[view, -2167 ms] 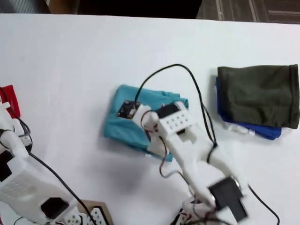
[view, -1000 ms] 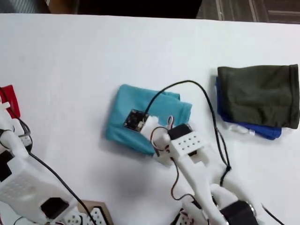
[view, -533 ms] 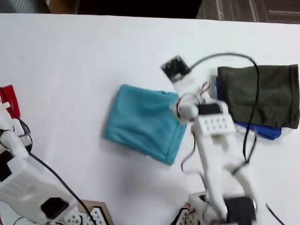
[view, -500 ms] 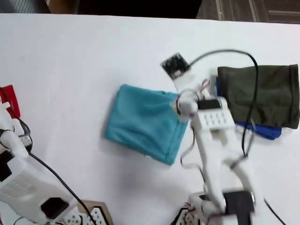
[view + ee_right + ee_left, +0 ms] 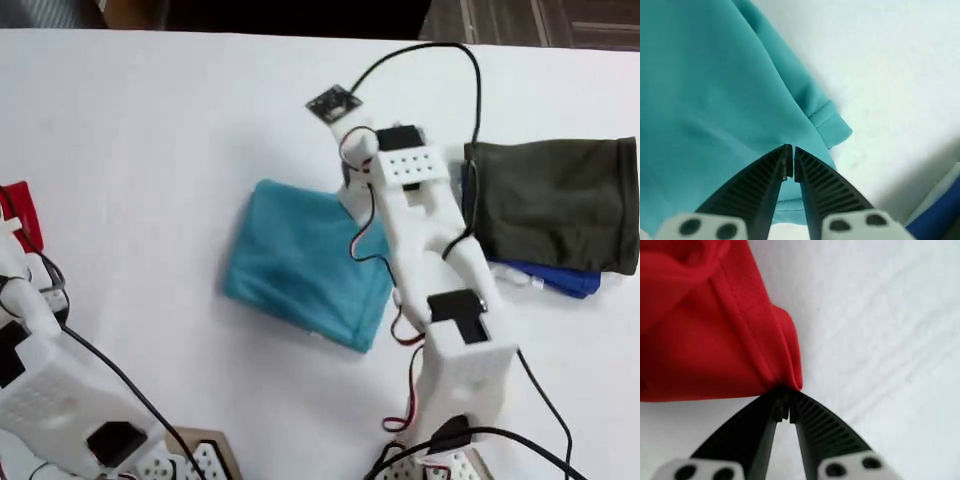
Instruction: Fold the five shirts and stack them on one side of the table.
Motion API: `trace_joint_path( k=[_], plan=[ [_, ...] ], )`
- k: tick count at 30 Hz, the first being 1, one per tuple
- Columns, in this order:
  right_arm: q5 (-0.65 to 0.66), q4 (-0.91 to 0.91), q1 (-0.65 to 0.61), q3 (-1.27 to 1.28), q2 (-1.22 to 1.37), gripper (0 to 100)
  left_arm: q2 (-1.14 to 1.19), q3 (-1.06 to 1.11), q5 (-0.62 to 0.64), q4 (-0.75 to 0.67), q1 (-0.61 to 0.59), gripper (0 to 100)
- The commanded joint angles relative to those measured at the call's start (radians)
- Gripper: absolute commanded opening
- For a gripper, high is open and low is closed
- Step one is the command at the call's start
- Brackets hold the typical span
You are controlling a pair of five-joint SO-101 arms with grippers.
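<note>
right end effector (image 5: 790,161) closed over teal shirt (image 5: 705,100) | left end effector (image 5: 785,407) closed by red shirt (image 5: 700,330)

Left arm (image 5: 50,400): tucked low at the table's near left corner.
Left gripper (image 5: 785,405): black fingers pressed together at the tips.
Right arm (image 5: 430,260): stretched from the near edge toward the table's middle, wrist bent down.
Right gripper (image 5: 791,157): fingers closed, just a hairline between them.

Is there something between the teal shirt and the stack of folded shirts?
Only the right arm itself lies across that gap, between the teal shirt and the stack. No other thing shows there.
</note>
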Motion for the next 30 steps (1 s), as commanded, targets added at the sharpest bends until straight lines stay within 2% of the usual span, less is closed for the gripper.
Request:
trace_joint_path(
  k=[1, 9, 19, 25, 30],
  plan=[
    [0.003, 0.007, -0.005, -0.049, 0.036, 2.6, 0.015, 0.01, 0.005, -0.026, -0.011, 3],
    [0.011, 0.016, 0.01, -0.155, 0.179, 18.3, 0.015, 0.01, 0.005, -0.026, -0.011, 3],
    [0.011, 0.064, 0.004, -0.287, 0.226, 18.3, 0.015, 0.01, 0.005, -0.026, -0.011, 3],
    [0.011, 0.065, 0.004, -0.281, 0.226, 9.8, 0.015, 0.01, 0.005, -0.026, -0.011, 3],
    [0.011, 0.09, 0.002, -0.281, 0.228, 10.5, 0.015, 0.01, 0.005, -0.026, -0.011, 3]
  ],
)
